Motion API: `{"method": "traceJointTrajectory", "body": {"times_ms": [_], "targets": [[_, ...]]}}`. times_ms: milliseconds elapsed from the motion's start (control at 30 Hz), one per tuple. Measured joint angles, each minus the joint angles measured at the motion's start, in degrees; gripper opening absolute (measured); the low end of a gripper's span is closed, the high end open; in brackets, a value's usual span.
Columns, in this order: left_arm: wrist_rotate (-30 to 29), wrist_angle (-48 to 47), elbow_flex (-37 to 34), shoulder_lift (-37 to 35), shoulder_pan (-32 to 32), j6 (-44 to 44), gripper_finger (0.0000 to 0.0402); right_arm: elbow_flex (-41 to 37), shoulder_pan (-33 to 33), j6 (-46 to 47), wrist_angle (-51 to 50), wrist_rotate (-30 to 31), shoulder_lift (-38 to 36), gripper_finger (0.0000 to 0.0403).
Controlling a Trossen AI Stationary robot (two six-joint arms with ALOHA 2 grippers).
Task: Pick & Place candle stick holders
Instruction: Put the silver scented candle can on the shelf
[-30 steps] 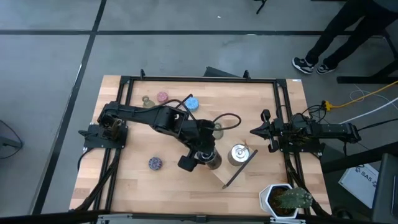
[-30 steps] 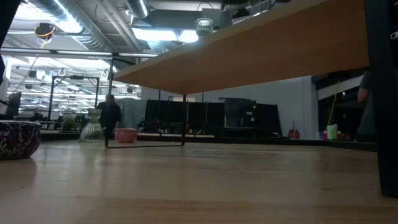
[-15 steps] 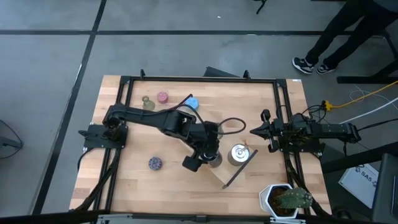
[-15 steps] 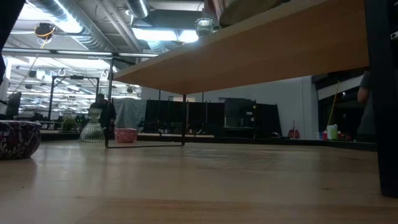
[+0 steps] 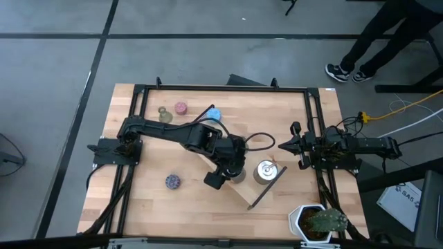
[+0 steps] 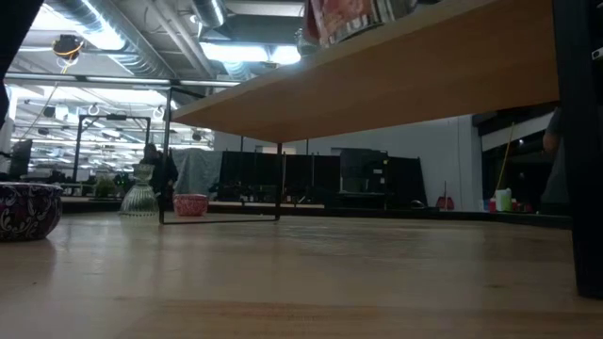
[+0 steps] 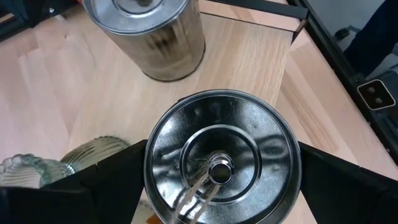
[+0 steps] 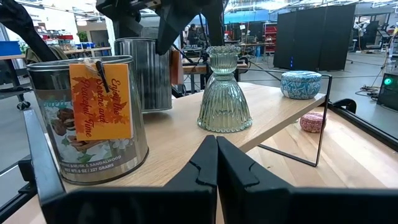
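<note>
High view: left end effector (image 5: 235,171) out over the raised wooden tray (image 5: 250,196) near mid-tabletop (image 5: 291,111), just beside a silver tin (image 5: 265,171) standing on the tray. Right end effector (image 5: 286,145) parked at the right edge, fingers shut on nothing. Pink holder (image 5: 181,108), blue holder (image 5: 213,114) and a green holder (image 5: 164,114) grouped at the far left; purple holder (image 5: 173,181) alone at the near left. Potted plant (image 5: 320,221) at the near right corner.

Low view: tray underside overhead; purple holder (image 6: 28,210) at left, a glass bell holder (image 6: 139,196) and pink holder (image 6: 190,204) farther back.

Left wrist view: fingers spread wide, flanking a shiny silver holder (image 7: 221,158) and seemingly gripping it; second silver tin (image 7: 149,34) ahead, ribbed green glass (image 7: 81,155) beside.

Right wrist view: labelled tin (image 8: 90,115), green bell holder (image 8: 224,93) on tray, blue holder (image 8: 300,84) beyond.

Judgement: placing step, silver holder at the tray. Next: set down clear of neighbours, release, lift straight away.
</note>
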Motion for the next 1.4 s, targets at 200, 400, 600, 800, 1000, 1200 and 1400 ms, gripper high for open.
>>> {"method": "traceJointTrajectory", "body": {"times_ms": [200,400,600,800,1000,1200,1400], "targets": [[0.8,0.0,0.0,0.3,0.0,-0.4,0.0363,0.0,0.0,0.0,0.0,0.0,0.0,0.0001],[0.8,0.0,0.0,0.3,0.0,-0.4,0.0363,0.0,0.0,0.0,0.0,0.0,0.0,0.0001],[0.8,0.1,0.0,0.3,0.0,0.4,0.0363,0.0,0.0,0.0,0.0,0.0,0.0,0.0001],[0.8,0.2,0.0,0.3,0.0,0.5,0.0363,0.0,0.0,0.0,0.0,0.0,0.0,0.0001],[-0.9,0.2,0.0,0.3,0.0,0.5,0.0372,0.0,0.0,0.0,0.0,0.0,0.0,0.0001],[-1.1,0.6,0.1,0.3,0.0,0.6,0.0382,0.0,0.0,0.0,0.0,0.0,0.0,0.0001],[-0.7,0.7,0.1,0.3,0.0,0.6,0.0381,0.0,0.0,0.0,0.0,0.0,0.0,0.0001]]}}
